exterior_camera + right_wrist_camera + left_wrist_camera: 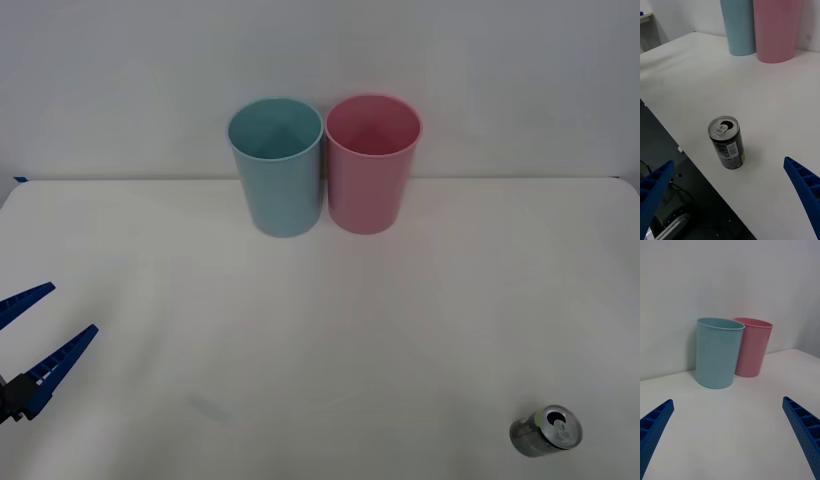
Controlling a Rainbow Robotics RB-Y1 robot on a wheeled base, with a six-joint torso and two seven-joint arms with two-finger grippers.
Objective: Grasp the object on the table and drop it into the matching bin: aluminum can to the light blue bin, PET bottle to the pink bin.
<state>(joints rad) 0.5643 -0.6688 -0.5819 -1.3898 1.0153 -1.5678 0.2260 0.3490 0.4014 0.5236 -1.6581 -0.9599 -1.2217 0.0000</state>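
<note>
Left gripper (35, 340): raised above the table at its left edge, blue ribbed fingers spread apart, nothing between them. Aimed across the tabletop toward the two bins, as seen from the left wrist, with both fingers (655, 427) wide at the corners and bare white surface between.

Right gripper (733, 198): hovering above the near right part of the table, fingers (805, 187) spread wide, released, holding nothing. Pointed down at the can (726, 142) from above and slightly behind; can lies ahead of the gap between the fingers, not touched by either.

Can (546, 431): standing upright on the table near the front right corner, close to the near edge. Silver top with opened pull tab facing up; dark body with white lettering and a green mark low on the side. Well apart from both bins.

Light blue bin (276, 165): upright at the far middle of the table, against the white wall. Pink bin (371, 162): upright just beside it, on the right side, rims touching or nearly so. Both open at the top, interiors visible from the front view.

Between can and bins: plain tabletop. Below the table edge next to the can, in the right wrist view: dark floor with cables.
</note>
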